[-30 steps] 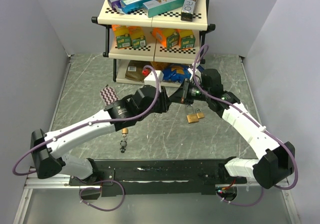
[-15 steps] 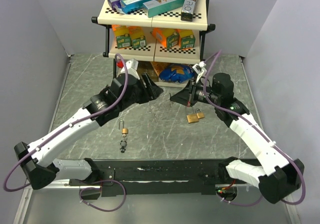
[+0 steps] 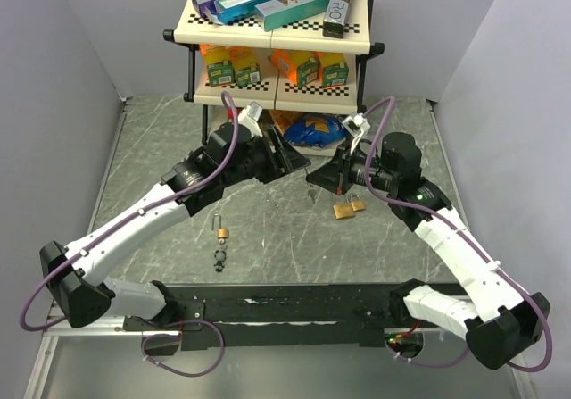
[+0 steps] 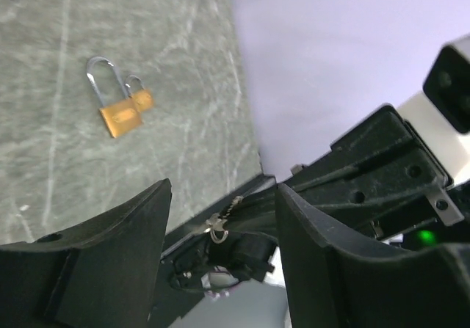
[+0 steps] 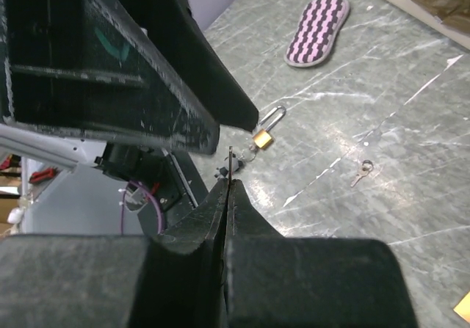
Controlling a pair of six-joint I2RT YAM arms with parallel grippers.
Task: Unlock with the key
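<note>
My right gripper [image 3: 315, 178] is shut on a thin metal key [image 5: 230, 161] whose blade sticks out past the tips [image 5: 229, 184]. My left gripper [image 3: 292, 160] is open and empty, its jaws wide apart [image 4: 220, 196], just left of the right gripper's tip. The held key with its ring [image 4: 218, 224] shows between my left fingers. Two brass padlocks [image 3: 344, 209] lie together on the table below the right gripper, also in the left wrist view [image 4: 121, 112]. A third brass padlock [image 3: 221, 229] lies left of centre, also in the right wrist view [image 5: 265, 134].
A small key bunch [image 3: 219, 258] lies near the third padlock. A loose key [image 5: 361, 172] lies on the marble table. A striped sleep mask [image 5: 317, 30] lies farther off. A shelf rack [image 3: 277, 37] with boxes stands at the back.
My left gripper drew back from the right gripper toward the shelf, then came right again beside the right gripper's tip. The right gripper kept the key and shifted slightly.
</note>
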